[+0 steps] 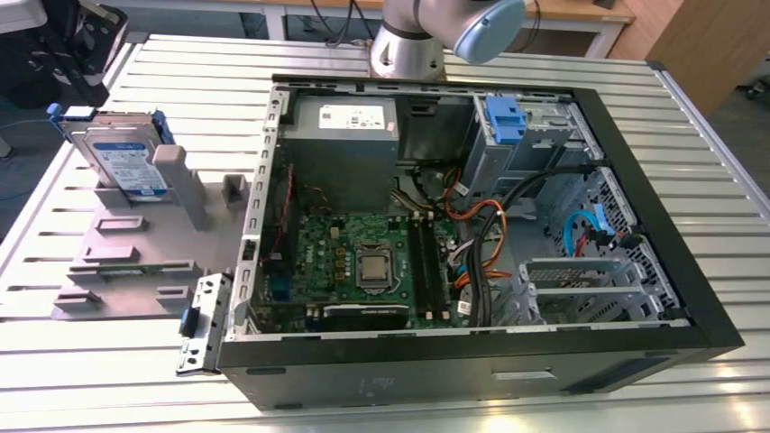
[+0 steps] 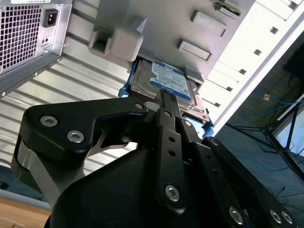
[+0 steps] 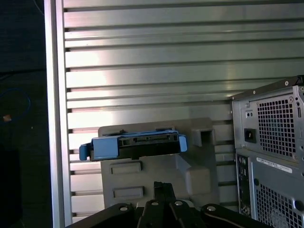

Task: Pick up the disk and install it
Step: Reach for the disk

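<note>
computer case (image 1: 481, 225) is set on the counter (image 1: 673, 126); at the exterior view's left the disk (image 1: 121, 158) is stood upright in a grey holder (image 1: 144, 244). in both wrist views the gripper (image 2: 165, 97) (image 3: 163, 186) is held apart from it, jaws pressed together.

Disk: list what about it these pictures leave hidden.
- Exterior view: the silver hard drive in its blue plastic carrier stands in a grey plastic holder, which hides its lower end.
- Second wrist view: the black gripper covers its near edge.
- First wrist view: the drive shows edge-on, label face turned away.
</note>
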You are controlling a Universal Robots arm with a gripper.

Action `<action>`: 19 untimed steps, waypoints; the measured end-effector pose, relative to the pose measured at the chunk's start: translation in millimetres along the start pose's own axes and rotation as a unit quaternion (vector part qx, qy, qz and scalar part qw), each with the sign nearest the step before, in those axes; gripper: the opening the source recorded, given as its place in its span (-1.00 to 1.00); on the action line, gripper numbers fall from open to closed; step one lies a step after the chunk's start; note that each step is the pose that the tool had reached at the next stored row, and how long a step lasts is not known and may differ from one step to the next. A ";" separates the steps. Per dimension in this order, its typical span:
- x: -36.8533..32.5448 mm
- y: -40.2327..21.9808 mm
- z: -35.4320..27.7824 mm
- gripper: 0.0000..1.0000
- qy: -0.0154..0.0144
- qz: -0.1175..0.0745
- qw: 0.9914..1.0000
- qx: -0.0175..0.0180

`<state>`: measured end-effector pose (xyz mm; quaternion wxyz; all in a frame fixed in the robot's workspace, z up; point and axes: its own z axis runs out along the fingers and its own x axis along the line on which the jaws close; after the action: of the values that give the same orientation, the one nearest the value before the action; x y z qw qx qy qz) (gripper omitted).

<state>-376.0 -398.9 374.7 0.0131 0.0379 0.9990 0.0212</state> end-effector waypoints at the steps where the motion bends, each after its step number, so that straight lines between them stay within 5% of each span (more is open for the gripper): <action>1: 0.3 0.0 0.0 -0.79 0.000 0.000 1.000 0.000; 19: 5.8 -0.4 -0.1 -0.79 0.000 0.000 1.000 0.000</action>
<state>-381.8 -398.9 374.7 0.0131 0.0379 0.9990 0.0212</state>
